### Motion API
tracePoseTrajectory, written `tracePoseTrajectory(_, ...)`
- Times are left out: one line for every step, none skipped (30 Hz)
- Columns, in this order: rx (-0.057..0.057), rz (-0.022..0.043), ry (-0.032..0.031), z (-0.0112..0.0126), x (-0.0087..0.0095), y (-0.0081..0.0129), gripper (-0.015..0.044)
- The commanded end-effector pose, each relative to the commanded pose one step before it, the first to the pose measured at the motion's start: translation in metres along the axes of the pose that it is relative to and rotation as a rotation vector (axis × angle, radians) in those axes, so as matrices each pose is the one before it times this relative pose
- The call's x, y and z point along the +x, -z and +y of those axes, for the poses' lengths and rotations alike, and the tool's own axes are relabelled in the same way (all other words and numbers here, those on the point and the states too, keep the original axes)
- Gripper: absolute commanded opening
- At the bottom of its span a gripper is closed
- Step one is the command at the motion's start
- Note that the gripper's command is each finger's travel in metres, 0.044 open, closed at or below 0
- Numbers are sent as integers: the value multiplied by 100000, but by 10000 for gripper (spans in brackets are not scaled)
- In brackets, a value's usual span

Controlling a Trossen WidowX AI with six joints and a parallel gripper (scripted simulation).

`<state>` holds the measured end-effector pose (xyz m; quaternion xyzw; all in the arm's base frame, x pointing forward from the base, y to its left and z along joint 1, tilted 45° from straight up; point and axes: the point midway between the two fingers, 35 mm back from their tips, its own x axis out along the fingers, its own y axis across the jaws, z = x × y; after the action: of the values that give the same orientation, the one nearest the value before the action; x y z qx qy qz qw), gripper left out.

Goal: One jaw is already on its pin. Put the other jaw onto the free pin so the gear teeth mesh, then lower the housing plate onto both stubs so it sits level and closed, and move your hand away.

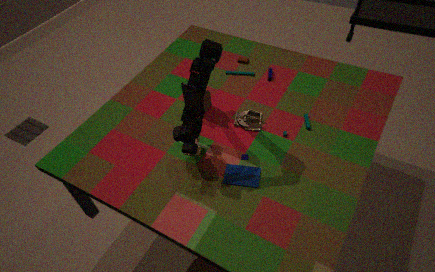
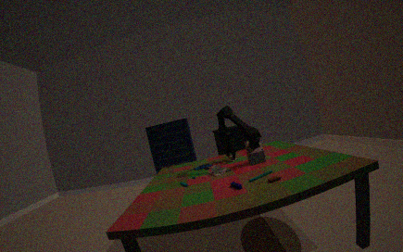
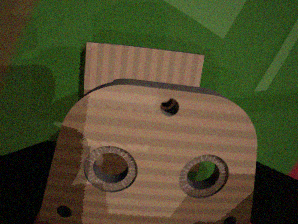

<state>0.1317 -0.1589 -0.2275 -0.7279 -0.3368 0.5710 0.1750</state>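
The housing plate (image 3: 150, 127) is pale and striped, with two ringed round openings and a smaller hole between them near its far edge. It fills the lower wrist view. My gripper (image 3: 150, 161) (image 1: 191, 151) (image 2: 232, 157) is shut on the plate, one dark finger at each side edge. A striped pale block (image 3: 145, 65) shows partly from under the plate's far edge; whether they touch is unclear. The pale jaw assembly (image 1: 249, 120) (image 2: 220, 170) stands on the table, away from my gripper. Its jaws, pins and gear teeth are too small and dark to tell apart.
A blue slab (image 1: 242, 176) and a small blue cube (image 1: 244, 157) lie near my gripper. Teal bars (image 1: 240, 73) (image 1: 307, 121), a dark blue piece (image 1: 270, 74) (image 2: 235, 185) and a brown piece (image 1: 243, 60) (image 2: 274, 179) lie around the assembly on the checkered table (image 1: 181, 220).
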Motion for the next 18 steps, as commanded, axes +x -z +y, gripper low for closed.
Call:
tracePoseTrajectory(-1094, -144, -2310, 624, -1818, 152, 351)
tracePoseTrajectory(30, 7, -14, 9, -319, -1, 351)
tracePoseTrajectory(30, 8, -13, 5, -320, -2, 351)
tracePoseTrajectory(30, 8, -11, 2, -321, -3, 351)
tracePoseTrajectory(30, 8, -10, -1, -322, -5, 351)
tracePoseTrajectory(30, 9, -9, -4, -322, -6, 351)
tracePoseTrajectory(30, 9, -8, -7, -323, -7, 351)
tracePoseTrajectory(30, 9, -7, -11, -324, -8, 351)
tracePoseTrajectory(29, 10, -5, -14, -324, -9, 351)
tracePoseTrajectory(29, 10, -4, -17, -325, -10, 351)
tracePoseTrajectory(29, 10, -3, -21, -325, -11, 351)
tracePoseTrajectory(29, 11, -2, -24, -325, -13, 351)
tracePoseTrajectory(29, 11, -1, -27, -326, -14, 351)
tracePoseTrajectory(23, 9, 0, -25, -265, -12, 351)
tracePoseTrajectory(14, 6, 1, -16, -159, -7, 351)
tracePoseTrajectory(5, 2, 0, -5, -53, -3, 351)
tracePoseTrajectory(0, 0, 0, 0, 0, 0, 351)
tracePoseTrajectory(0, 0, 0, 0, 0, 0, 351)
